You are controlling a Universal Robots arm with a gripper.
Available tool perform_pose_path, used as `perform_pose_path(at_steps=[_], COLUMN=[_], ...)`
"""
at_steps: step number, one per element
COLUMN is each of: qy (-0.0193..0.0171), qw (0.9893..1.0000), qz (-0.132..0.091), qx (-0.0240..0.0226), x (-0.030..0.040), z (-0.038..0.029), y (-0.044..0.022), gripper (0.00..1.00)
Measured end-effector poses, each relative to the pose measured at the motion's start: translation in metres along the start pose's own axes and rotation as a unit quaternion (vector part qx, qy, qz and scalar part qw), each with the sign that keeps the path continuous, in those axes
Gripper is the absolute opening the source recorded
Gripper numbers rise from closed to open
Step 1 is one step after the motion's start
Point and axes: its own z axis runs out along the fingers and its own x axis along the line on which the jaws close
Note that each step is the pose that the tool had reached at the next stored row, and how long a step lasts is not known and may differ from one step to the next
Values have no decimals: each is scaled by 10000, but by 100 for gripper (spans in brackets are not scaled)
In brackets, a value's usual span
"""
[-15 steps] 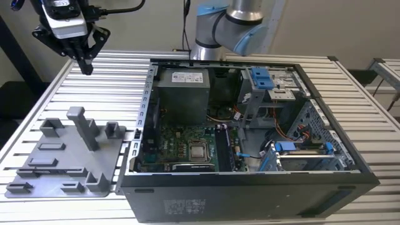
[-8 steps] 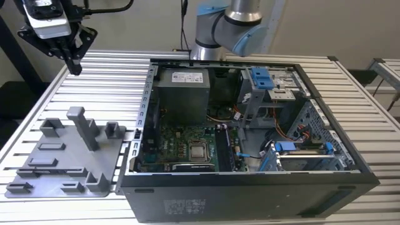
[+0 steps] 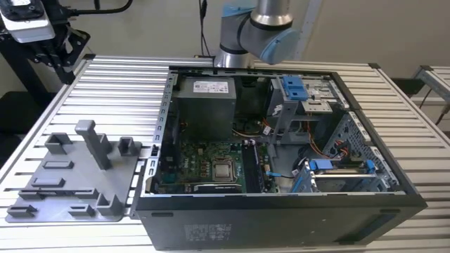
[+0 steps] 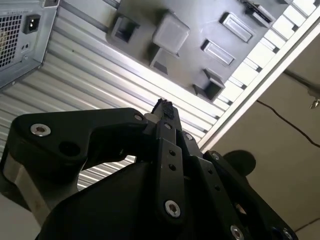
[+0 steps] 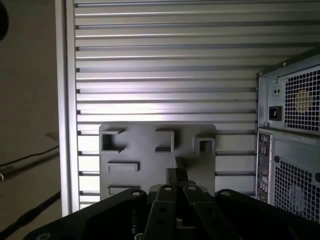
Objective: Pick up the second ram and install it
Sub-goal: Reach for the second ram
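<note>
Soft even light, glare streaking the slatted table (image 5: 165, 100) while the claw (image 4: 164, 109) sits dark, underexposed.

Lying on one slatted table (image 3: 105, 105): one open computer case (image 3: 281, 221), one grey holder tray (image 3: 77, 203); standing behind: one robot arm (image 3: 264, 31).

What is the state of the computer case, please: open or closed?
Open: the computer case has its side off, showing the motherboard.
</note>
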Motion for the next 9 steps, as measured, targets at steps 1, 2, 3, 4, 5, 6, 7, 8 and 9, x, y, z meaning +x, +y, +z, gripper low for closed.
perform_pose_path(at_steps=[1, 2, 3, 4, 5, 6, 7, 8, 9], qy=[0, 1, 0, 1, 1, 1, 1, 1, 1], qw=[10000, 10000, 10000, 10000, 10000, 10000, 10000, 10000, 10000], qz=[-2, -5, -9, -11, -13, -15, -16, -18, -19], qx=[0, 0, 0, 0, 0, 0, 0, 0, 0], x=[40, 82, 120, 154, 182, 209, 235, 263, 294], z=[1, 1, 2, 3, 3, 4, 4, 5, 5], y=[-1, -2, -3, -3, -4, -5, -5, -6, -7], gripper=[11, 11, 11, 11, 11, 11, 11, 11, 11])
